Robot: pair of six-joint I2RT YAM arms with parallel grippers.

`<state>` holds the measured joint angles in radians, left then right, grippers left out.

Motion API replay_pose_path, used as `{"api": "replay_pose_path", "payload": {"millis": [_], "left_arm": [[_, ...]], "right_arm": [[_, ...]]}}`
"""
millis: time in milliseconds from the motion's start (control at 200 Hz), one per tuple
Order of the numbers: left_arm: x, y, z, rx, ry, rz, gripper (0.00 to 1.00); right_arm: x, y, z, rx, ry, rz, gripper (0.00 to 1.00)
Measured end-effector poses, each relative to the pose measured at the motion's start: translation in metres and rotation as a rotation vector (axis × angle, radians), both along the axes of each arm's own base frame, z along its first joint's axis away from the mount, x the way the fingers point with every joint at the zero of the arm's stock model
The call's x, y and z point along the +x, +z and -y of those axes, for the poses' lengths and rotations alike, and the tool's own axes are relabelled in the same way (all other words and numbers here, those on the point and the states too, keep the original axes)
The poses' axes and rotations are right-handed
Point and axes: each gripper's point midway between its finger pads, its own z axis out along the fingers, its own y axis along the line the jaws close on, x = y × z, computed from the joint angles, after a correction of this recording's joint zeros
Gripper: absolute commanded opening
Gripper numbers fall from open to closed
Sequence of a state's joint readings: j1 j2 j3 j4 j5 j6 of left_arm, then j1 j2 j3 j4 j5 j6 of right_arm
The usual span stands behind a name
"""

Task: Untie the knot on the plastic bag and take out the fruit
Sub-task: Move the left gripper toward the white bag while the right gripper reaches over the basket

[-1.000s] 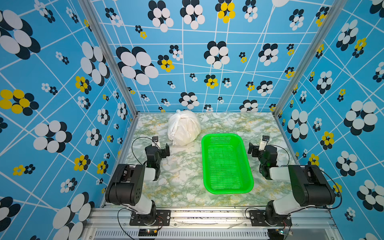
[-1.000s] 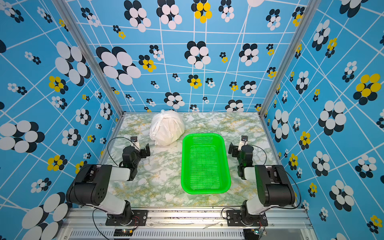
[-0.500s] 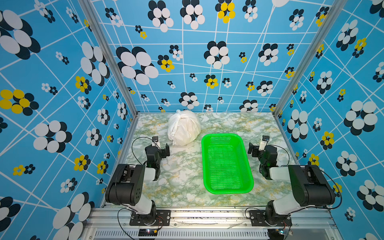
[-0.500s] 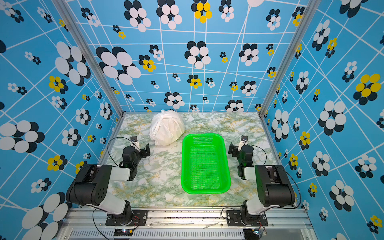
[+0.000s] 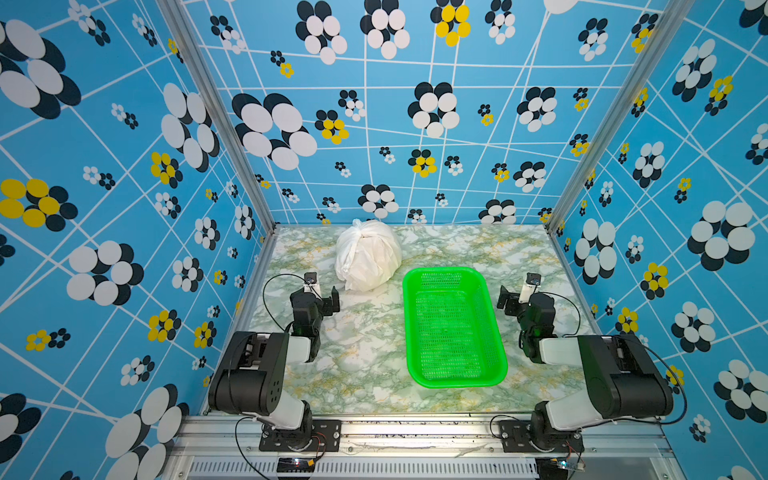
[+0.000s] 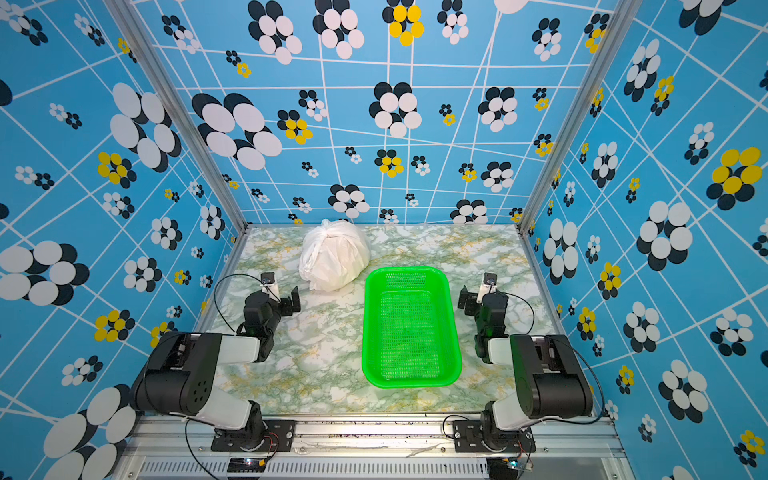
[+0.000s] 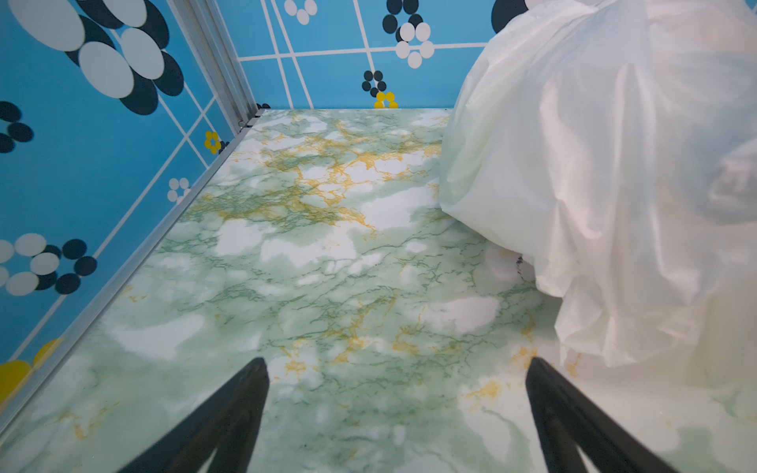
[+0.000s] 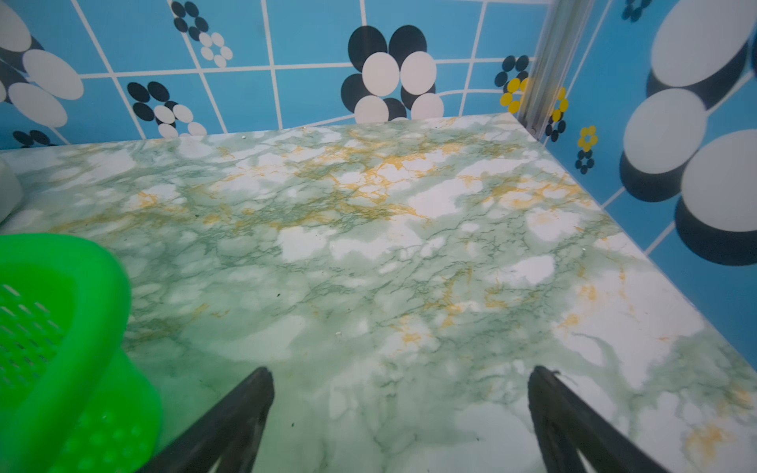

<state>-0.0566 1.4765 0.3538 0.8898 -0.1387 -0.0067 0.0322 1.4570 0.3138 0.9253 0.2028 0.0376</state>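
Both arms low over the marble table [image 5: 365, 357]. My left gripper [image 7: 395, 364] is spread wide with nothing between the jaws, and my right gripper [image 8: 399, 372] is the same. The plastic bag [image 5: 368, 257] sits at the back of the table, just beside the green basket [image 5: 455, 272]'s far corner, a little ahead of my left gripper and not touching it. The knot [image 5: 360, 227] is on top, tied. The fruit is hidden inside the bag, so I can't see it.

Right gripper [image 8: 401, 372] hovering just beside green basket [image 8: 61, 286], above marble table [image 8: 368, 254], jaws standing wide apart. Flowered blue wall [image 8: 311, 41] rising beyond basket.
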Motion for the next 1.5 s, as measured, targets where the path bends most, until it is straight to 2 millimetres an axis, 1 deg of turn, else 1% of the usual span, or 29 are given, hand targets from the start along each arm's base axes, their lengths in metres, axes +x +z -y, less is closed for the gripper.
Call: {"api": "replay_pose_path", "payload": {"millis": [70,130,165,225,260,300,335,375,400,435,470,510,535,595,655,730,750,805,875,974,1039,1099,1189,1264,1314,1389,1499], "left_arm": [[-0.007,0.023,0.000,0.010,0.022,0.036,0.99],[-0.016,0.050,-0.003,0.008,0.044,0.072,0.99],[-0.022,0.070,-0.006,-0.003,0.062,0.093,0.99],[-0.032,0.111,-0.009,-0.060,0.087,0.167,0.99],[-0.039,0.139,-0.009,-0.109,0.081,0.230,0.99],[-0.048,0.163,-0.005,-0.158,0.049,0.294,0.99],[-0.056,0.179,0.000,-0.188,0.005,0.342,0.99],[-0.063,0.191,0.008,-0.219,-0.052,0.378,0.99],[-0.066,0.195,0.012,-0.234,-0.077,0.386,0.99],[-0.069,0.196,0.016,-0.266,-0.100,0.383,0.99],[-0.070,0.192,0.015,-0.317,-0.092,0.366,0.99],[-0.072,0.186,0.009,-0.386,-0.048,0.343,0.99],[-0.072,0.177,0.002,-0.445,0.003,0.316,0.99],[-0.075,0.160,-0.012,-0.531,0.096,0.266,0.99],[-0.076,0.148,-0.020,-0.584,0.142,0.232,0.99],[-0.075,0.137,-0.021,-0.631,0.156,0.186,0.99],[-0.075,0.133,-0.019,-0.642,0.155,0.167,0.99],[-0.071,0.126,-0.013,-0.665,0.137,0.123,0.99],[-0.067,0.118,-0.005,-0.684,0.104,0.074,0.99],[-0.061,0.111,0.008,-0.697,0.056,0.012,0.99],[-0.055,0.111,0.018,-0.689,0.030,-0.030,0.99],[-0.048,0.114,0.030,-0.677,0.004,-0.073,0.99],[-0.034,0.127,0.051,-0.637,-0.041,-0.113,1.00],[-0.020,0.137,0.065,-0.598,-0.072,-0.132,0.96],[-0.011,0.141,0.071,-0.576,-0.082,-0.143,0.94],[0.003,0.140,0.074,-0.551,-0.078,-0.167,0.94],[0.020,0.123,0.075,-0.520,-0.058,-0.228,0.94]], "right_arm": [[-0.012,0.016,-0.001,-0.014,-0.025,0.041,0.99],[-0.020,0.036,-0.003,0.016,-0.047,0.074,0.99],[-0.024,0.050,-0.004,0.045,-0.057,0.091,0.99],[-0.028,0.083,-0.001,0.116,-0.087,0.139,0.99],[-0.031,0.105,0.000,0.157,-0.101,0.167,0.99],[-0.035,0.133,0.000,0.201,-0.107,0.200,0.99],[-0.039,0.155,-0.002,0.232,-0.099,0.226,0.99],[-0.045,0.176,-0.003,0.265,-0.087,0.261,0.99],[-0.050,0.189,-0.004,0.295,-0.080,0.289,0.99],[-0.058,0.200,-0.005,0.334,-0.073,0.317,0.99],[-0.066,0.205,-0.007,0.367,-0.058,0.335,0.99],[-0.074,0.206,-0.012,0.393,-0.024,0.349,0.99],[-0.077,0.206,-0.016,0.408,0.006,0.356,0.99],[-0.083,0.199,-0.028,0.442,0.076,0.346,0.99],[-0.083,0.193,-0.037,0.467,0.121,0.315,0.99],[-0.078,0.187,-0.049,0.490,0.167,0.256,0.99],[-0.076,0.187,-0.052,0.494,0.177,0.241,0.99],[-0.069,0.188,-0.067,0.505,0.228,0.194,0.99],[-0.064,0.189,-0.093,0.510,0.311,0.140,0.99],[-0.069,0.186,-0.131,0.481,0.423,0.080,0.99],[-0.073,0.181,-0.151,0.460,0.479,0.041,0.99],[-0.073,0.176,-0.163,0.444,0.504,0.011,0.97],[-0.069,0.164,-0.178,0.416,0.528,-0.046,0.97],[-0.066,0.153,-0.192,0.384,0.551,-0.096,0.96],[-0.065,0.146,-0.200,0.364,0.567,-0.126,0.96],[-0.064,0.135,-0.213,0.332,0.589,-0.163,0.95],[-0.063,0.120,-0.224,0.296,0.604,-0.205,0.94]]}}
